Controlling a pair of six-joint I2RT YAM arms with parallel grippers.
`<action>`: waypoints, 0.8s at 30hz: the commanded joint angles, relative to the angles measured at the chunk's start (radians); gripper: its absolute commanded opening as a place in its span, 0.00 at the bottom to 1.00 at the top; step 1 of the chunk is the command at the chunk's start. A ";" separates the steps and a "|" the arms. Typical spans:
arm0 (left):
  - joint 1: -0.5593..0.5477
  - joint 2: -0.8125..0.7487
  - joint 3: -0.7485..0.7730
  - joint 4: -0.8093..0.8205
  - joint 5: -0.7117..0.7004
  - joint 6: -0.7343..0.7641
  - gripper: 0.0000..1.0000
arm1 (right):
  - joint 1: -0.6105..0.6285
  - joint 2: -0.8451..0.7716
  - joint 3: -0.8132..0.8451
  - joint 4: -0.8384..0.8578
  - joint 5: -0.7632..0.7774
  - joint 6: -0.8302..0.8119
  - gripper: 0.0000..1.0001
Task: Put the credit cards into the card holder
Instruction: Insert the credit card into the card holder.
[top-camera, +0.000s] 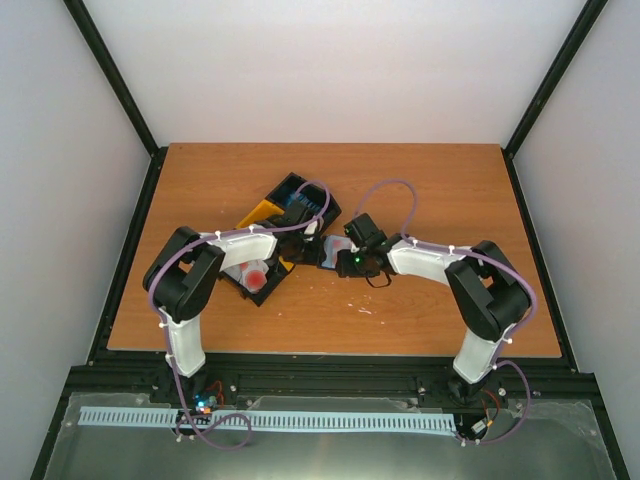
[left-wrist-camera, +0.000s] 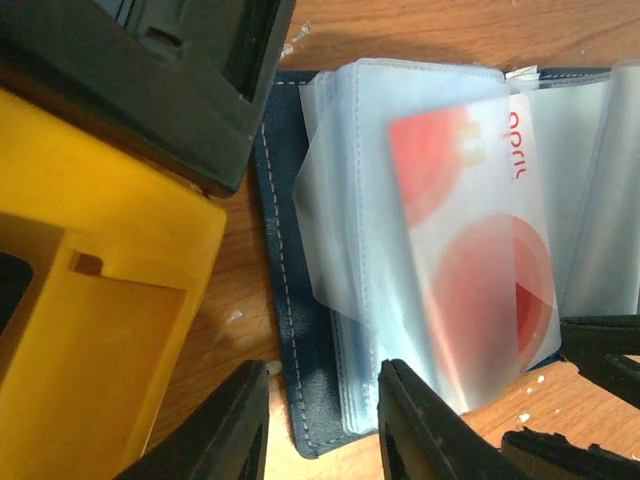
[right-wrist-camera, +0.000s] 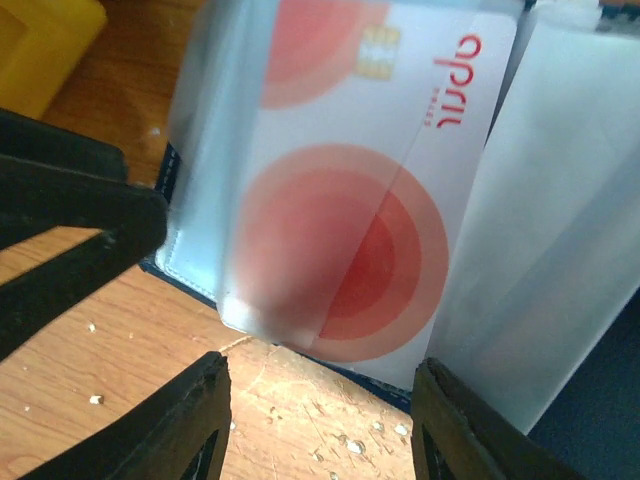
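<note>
one card (right-wrist-camera: 400, 200) partly in a holder (left-wrist-camera: 285, 300) sleeve (left-wrist-camera: 335, 230). left gripper (left-wrist-camera: 322, 378) and right gripper (right-wrist-camera: 322, 365) both spread, gripping nothing. i judge next: nudge it fully home.

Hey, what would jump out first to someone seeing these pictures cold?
Most likely the white card with red circles, partly slid into a clear sleeve of the open card holder and filling both wrist views. Next, the bright yellow-and-black tray right beside the holder, on its left in the left wrist view. From above, the left arm and right arm meet over them at the middle of the table.
</note>
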 joint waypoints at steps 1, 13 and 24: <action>0.000 -0.033 0.030 -0.023 -0.021 -0.010 0.33 | -0.004 0.000 0.029 -0.012 0.002 0.010 0.50; 0.002 -0.025 0.040 -0.021 -0.032 -0.012 0.23 | -0.024 -0.010 0.063 -0.028 0.096 0.084 0.44; 0.003 0.032 0.048 -0.043 -0.055 -0.004 0.13 | -0.041 0.072 0.091 -0.018 0.063 0.123 0.47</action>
